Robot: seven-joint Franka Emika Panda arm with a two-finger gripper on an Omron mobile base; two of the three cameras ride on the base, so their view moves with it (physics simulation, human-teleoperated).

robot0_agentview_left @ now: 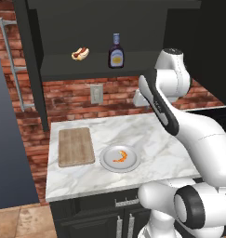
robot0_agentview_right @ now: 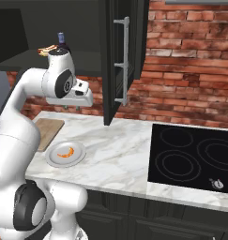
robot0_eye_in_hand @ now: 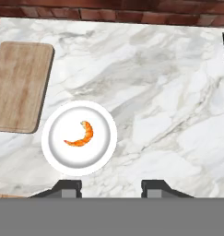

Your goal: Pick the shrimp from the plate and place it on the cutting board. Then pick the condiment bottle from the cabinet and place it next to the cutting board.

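A small orange shrimp (robot0_eye_in_hand: 79, 134) lies curled in the middle of the round light-grey plate (robot0_eye_in_hand: 56, 156), also seen as shrimp (robot0_agentview_left: 120, 156) on plate (robot0_agentview_left: 108, 165). The wooden cutting board (robot0_agentview_left: 76, 146) lies bare just left of the plate. In the dark cabinet (robot0_agentview_left: 35, 69) above, the brown condiment bottle (robot0_agentview_left: 116, 52) stands upright on the shelf. My gripper (robot0_eye_in_hand: 112, 186) hangs high over the marble counter, right of the plate, open with nothing between its fingers. In the right base view the gripper (robot0_agentview_right: 72, 108) points down above the counter's back part.
A hot dog (robot0_agentview_left: 80, 54) lies on the cabinet shelf left of the bottle. An open cabinet door (robot0_agentview_right: 121, 61) with a metal handle juts out right of the hand. A black cooktop (robot0_agentview_right: 193, 157) sits at the counter's right. A wall outlet (robot0_agentview_left: 96, 94) is on the brick.
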